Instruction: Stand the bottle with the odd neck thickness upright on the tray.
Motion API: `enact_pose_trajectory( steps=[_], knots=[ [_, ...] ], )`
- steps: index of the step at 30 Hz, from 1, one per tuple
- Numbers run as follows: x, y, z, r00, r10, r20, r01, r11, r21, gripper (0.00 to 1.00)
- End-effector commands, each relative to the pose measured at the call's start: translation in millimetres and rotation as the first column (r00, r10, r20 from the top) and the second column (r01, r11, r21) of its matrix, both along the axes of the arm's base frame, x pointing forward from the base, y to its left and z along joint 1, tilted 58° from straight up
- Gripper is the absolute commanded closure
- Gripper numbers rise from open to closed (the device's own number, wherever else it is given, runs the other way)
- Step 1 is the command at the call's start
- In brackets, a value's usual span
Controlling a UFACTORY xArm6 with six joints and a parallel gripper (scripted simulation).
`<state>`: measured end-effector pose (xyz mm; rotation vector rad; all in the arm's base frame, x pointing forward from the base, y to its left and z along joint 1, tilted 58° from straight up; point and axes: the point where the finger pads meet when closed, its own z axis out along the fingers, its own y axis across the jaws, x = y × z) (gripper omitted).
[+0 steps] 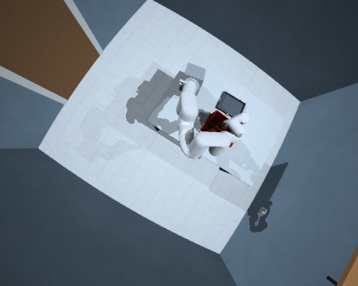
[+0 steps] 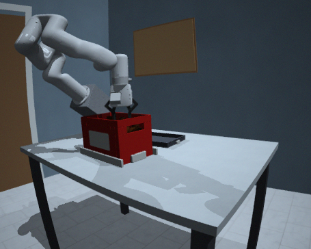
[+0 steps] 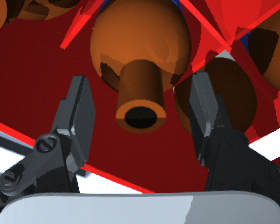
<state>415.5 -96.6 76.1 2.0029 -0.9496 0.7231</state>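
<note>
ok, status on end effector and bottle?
End effector open, fingers either side of a brown bottle's neck, not gripping. Tray: no bottle on it.

The arm [image 1: 188,108] [image 2: 80,46] is finished in glossy white, with rounded tubes; screws [image 3: 46,143] are set in the dark, flat-padded gripper [image 2: 122,117] [image 3: 140,91].

The table [image 1: 265,114] [image 2: 195,164] has a pale top and dark legs [image 2: 41,198]. Low light-grey strips [image 2: 100,157] and a short grey block [image 2: 139,156] stand on it. Beneath and around the table spreads a pale tiled floor [image 1: 106,181] [image 2: 294,213]. Beyond the table, a tan board [image 2: 165,48] with a thin brown rim hangs on a dark blue-grey wall [image 2: 246,89]. To the table's left in the exterior view is a brown door [image 1: 31,43] [image 2: 7,89] in a pale frame [image 1: 84,29] [image 2: 29,68]. Below and right of the table in the top view sit a small pale wall plate [image 1: 263,210] and, farther off, an orange-brown panel [image 1: 356,255].
</note>
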Motion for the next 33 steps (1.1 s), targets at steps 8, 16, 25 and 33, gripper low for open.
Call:
enact_pose_trajectory(
  steps=[8,16,25,33],
  knots=[
    [1.1,-0.9,-0.6,1.000,0.002,0.002,-0.002,1.000,0.001,0.35],
    [1.1,-0.9,-0.6,1.000,0.002,0.002,-0.002,1.000,0.001,0.35],
    [1.1,-0.9,-0.6,1.000,0.002,0.002,-0.002,1.000,0.001,1.00],
    [1.1,-0.9,-0.6,1.000,0.002,0.002,-0.002,1.000,0.001,1.00]
  ],
)
